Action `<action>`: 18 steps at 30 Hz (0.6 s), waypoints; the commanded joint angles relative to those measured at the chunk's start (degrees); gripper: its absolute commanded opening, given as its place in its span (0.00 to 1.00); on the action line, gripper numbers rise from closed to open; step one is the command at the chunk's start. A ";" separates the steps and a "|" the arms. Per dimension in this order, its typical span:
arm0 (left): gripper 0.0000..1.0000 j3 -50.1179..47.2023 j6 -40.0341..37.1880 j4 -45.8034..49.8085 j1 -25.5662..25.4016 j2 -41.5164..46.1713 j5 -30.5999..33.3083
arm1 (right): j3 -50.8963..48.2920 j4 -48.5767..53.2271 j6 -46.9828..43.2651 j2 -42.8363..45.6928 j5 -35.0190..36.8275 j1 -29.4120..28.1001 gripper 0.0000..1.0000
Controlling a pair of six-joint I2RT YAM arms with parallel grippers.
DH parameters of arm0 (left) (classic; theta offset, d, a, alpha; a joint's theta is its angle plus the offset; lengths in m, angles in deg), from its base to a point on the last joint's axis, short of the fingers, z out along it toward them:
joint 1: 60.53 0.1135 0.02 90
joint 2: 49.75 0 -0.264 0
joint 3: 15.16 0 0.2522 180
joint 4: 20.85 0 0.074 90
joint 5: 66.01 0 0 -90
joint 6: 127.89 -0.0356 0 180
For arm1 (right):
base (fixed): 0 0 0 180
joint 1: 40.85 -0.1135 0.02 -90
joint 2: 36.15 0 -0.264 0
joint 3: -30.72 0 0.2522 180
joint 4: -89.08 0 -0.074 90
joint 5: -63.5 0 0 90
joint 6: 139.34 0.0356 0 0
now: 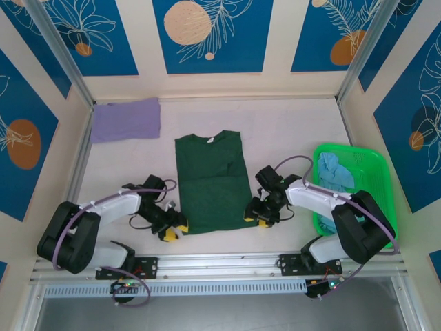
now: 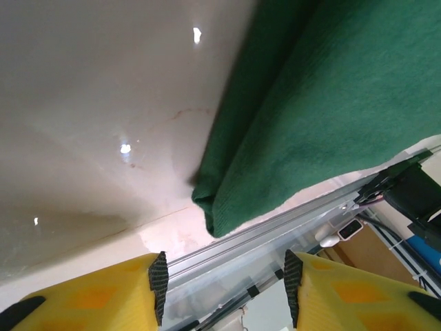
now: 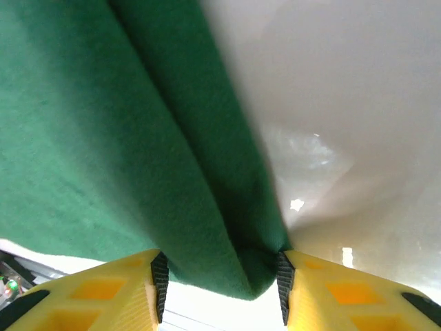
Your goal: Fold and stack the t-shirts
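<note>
- the left gripper (image 2: 224, 293) stands released: its two yellow fingers (image 2: 89, 296) are apart, and nothing lies between the black ribbed pads.
- just ahead of those fingers, not between them, is the near left corner of the dark green t-shirt (image 2: 331, 89); the folded corner rests on the pale table (image 2: 103, 103), near the aluminium rail (image 2: 275, 231) along its near edge.
- the right gripper (image 3: 219, 286) has its jaws apart too, but here the shirt's near right corner sits in the gap, a doubled fold of green cloth reaching from pad to pad.
- the cloth touches the right-hand pad (image 3: 281, 276); whether the jaws are pinching it or only standing round it, i cannot tell.
- from above, both grippers sit low at the shirt's near edge, one at each corner, with the arms bent inward.
- the green shirt lies flat in the middle of the table, sleeves folded in to make a long rectangle, its collar toward the far wall.
- a lavender t-shirt (image 1: 126, 120) lies folded at the far left corner, well apart from the green one.
- at the right edge stands a bright green plastic basket (image 1: 375, 172) with light blue t-shirts (image 1: 334, 172) bunched inside.
</note>
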 commanded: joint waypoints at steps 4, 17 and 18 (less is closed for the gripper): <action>0.41 2.94 -1.40 -2.23 -0.20 -3.37 0.74 | 0.36 0.07 0.80 -3.14 2.57 -0.40 0.40; 0.28 3.63 -2.26 -3.04 -0.29 -9.30 1.25 | -0.66 2.84 1.61 -2.96 4.63 -0.49 0.23; 0.28 3.73 -2.20 -2.94 -0.29 -9.47 1.30 | -0.61 3.14 1.50 -2.96 4.76 -0.54 0.25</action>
